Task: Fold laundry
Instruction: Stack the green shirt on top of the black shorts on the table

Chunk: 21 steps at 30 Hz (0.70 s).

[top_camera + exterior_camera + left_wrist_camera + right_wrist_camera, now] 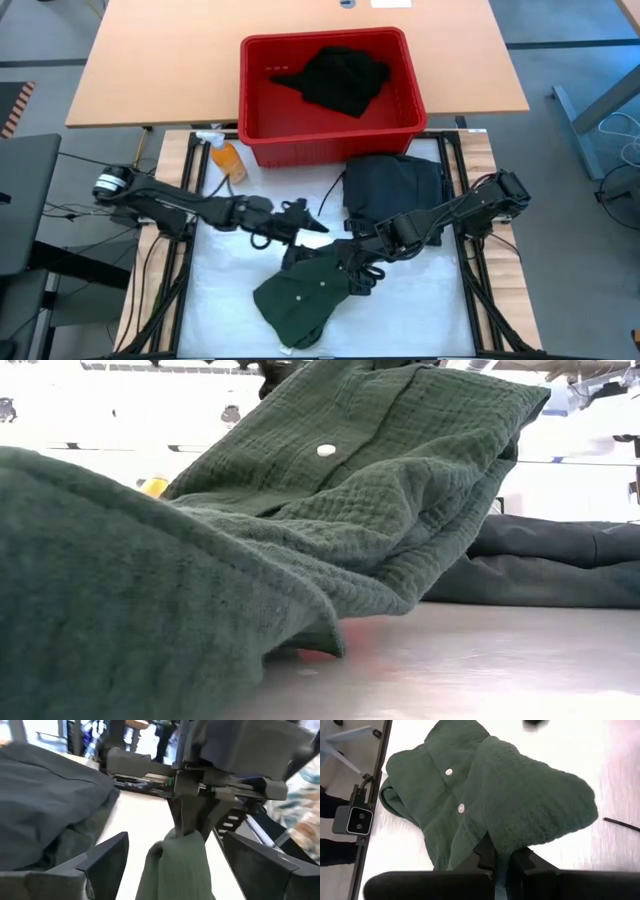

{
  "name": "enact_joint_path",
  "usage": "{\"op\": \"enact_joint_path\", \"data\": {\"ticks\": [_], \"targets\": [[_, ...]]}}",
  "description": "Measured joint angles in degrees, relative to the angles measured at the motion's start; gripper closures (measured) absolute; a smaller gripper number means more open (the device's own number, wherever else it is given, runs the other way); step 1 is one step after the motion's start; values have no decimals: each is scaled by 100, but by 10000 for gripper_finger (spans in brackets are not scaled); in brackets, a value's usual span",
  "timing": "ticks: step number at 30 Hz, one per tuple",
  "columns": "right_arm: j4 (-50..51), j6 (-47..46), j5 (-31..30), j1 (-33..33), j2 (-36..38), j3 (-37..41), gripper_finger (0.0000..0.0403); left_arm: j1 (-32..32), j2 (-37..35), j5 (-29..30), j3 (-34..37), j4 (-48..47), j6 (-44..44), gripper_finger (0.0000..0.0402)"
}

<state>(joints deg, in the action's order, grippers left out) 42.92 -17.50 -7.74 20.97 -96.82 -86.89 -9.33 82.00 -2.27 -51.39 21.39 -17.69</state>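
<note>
The green buttoned shirt (300,295) lies crumpled on the white table near its front edge, with one part raised. My right gripper (352,262) is shut on that raised part. My left gripper (303,226) is just left of it, open. In the left wrist view its fingers (102,862) stand on either side of a raised green strip (175,865) without plainly touching it. A folded dark garment (395,190) lies flat behind the shirt. Another black garment (340,78) sits in the red basket. My right gripper pinches a bunched fold of the green shirt (507,842) between its two fingers, several layers thick, coming from above and slanting down. The held part is lifted, and the rest of the shirt (435,795) drapes down from it onto the table.
The red basket (330,140) stands at the table's far side. An orange bottle (226,158) lies by the basket's left corner. A wooden table (160,60) is behind. Black frame rails (190,180) run along both table sides. Bare white surface (430,300) shows right of the shirt.
</note>
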Motion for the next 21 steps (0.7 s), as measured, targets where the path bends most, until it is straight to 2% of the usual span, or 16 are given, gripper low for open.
{"op": "enact_joint_path", "data": {"ticks": [6,12,21], "targets": [[-7,-2,19,-2,-2,0,370,353,796,-1122,-645,-90,-22,85],[-6,-46,21,31,-2,0,370,623,1313,-2514,-1066,-318,-541,85],[-1,-90,24,122,-2,0,370,681,1376,-2799,-1082,-950,-221,85]]}}
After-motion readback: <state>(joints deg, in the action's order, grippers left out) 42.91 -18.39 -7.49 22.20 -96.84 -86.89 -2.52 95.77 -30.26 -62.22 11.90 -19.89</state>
